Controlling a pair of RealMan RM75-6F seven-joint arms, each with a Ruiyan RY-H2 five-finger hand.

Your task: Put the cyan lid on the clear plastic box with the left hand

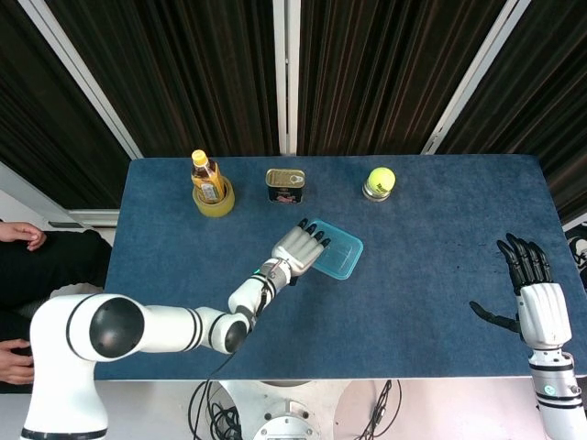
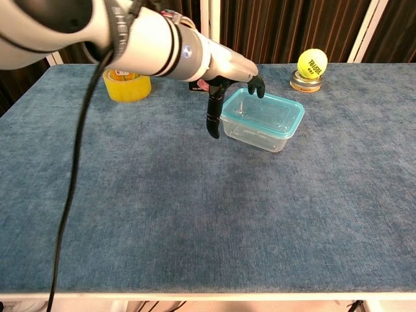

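From the head view, the cyan lid [image 1: 335, 249] sits on top of the clear plastic box [image 1: 341, 268], near the middle of the blue worktop [image 1: 440, 238]. The left hand [image 1: 295, 247] lies at the lid's left edge with its dark fingertips [image 1: 315, 232] resting on or just over it. It does not look like it is gripping anything; the fingers are stretched out flat and a little apart. My guess is that the lid is already in place and the job is almost done. The next move is likely a soft push down to seat the lid, or just lifting the hand away without dragging the box. The right hand [image 1: 530, 291] is far off at the right side, open and holding nothing.

At the back stand a small bottle [image 1: 206, 177] inside a yellow tape roll [image 1: 214, 201], a flat tin can [image 1: 285, 184], and a yellow-green ball [image 1: 382, 178].

From the chest view, the box [image 2: 257, 133] is see-through with thin, smooth walls and round corners. It looks light, so it could slide easily. The lid [image 2: 265, 113] is a smooth, shiny rectangle with a raised rim, and it seems to lie flat all the way around. The left hand [image 2: 229, 81] comes in from the left; one dark finger hangs down beside the box and another curls over the lid's back edge. The worktop [image 2: 195, 214] looks soft and fuzzy, like carpet. The ball [image 2: 312, 62] is fuzzy too and sits on a small round stand.
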